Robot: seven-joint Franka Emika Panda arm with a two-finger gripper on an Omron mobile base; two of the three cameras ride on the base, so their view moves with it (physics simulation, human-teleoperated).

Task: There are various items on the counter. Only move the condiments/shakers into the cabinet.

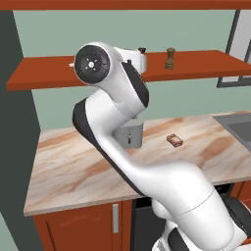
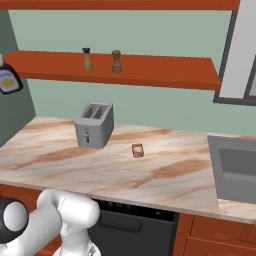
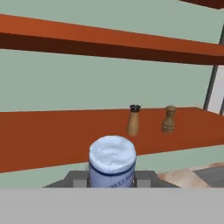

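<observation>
My gripper (image 3: 112,178) is shut on the dark sauce bottle (image 3: 112,161), whose white cap rises between the fingertips. From the right base view the bottle (image 2: 9,80), with its yellow label, hangs tilted in front of the left end of the cabinet shelf (image 2: 160,70). On that shelf stand the light-wood shaker (image 2: 88,59) with a black top and the brown mill (image 2: 116,61), side by side; the hand view shows the shaker (image 3: 134,120) and the mill (image 3: 169,119) ahead and to the right. In the left base view my own arm hides the gripper.
A grey toaster (image 2: 94,124) stands on the marbled counter (image 2: 60,165) below the shelf, with a small orange-brown block (image 2: 137,150) to its right. A sink (image 2: 235,167) is set in at the far right. A second shelf (image 3: 109,41) runs above.
</observation>
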